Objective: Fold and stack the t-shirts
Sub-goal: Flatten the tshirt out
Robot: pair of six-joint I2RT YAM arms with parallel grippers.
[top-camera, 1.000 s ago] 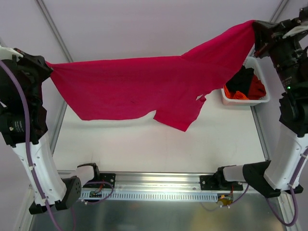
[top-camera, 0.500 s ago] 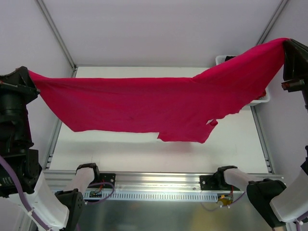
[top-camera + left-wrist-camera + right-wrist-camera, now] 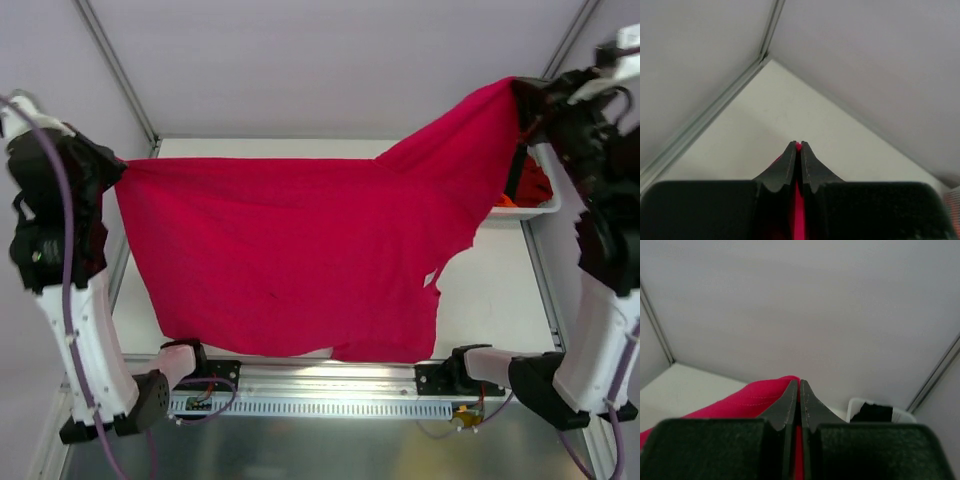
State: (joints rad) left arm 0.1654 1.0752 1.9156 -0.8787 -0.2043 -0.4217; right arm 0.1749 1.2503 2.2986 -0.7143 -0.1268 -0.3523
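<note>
A crimson-pink t-shirt [image 3: 300, 260] hangs spread in the air between my two arms, its lower edge reaching down to the rail at the table's near edge. My left gripper [image 3: 112, 170] is shut on its left corner, and a red sliver of cloth [image 3: 799, 210] shows between the pinched jaws. My right gripper [image 3: 522, 95] is shut on the raised right corner, where pink cloth [image 3: 747, 400] bunches left of the jaws. More t-shirts, black [image 3: 871, 412] and orange-red [image 3: 535, 188], lie in the white basket [image 3: 525, 210].
The white basket stands at the table's right edge, partly behind the hanging shirt and my right arm. The white table top [image 3: 490, 290] shows right of the shirt. Grey walls close in on the left, back and right. Both arm bases [image 3: 190, 365] sit on the near rail.
The shirt, stretched wide and flat half a second ago, now hangs lower and longer. Both grippers have moved down, the right one staying higher than the left.
</note>
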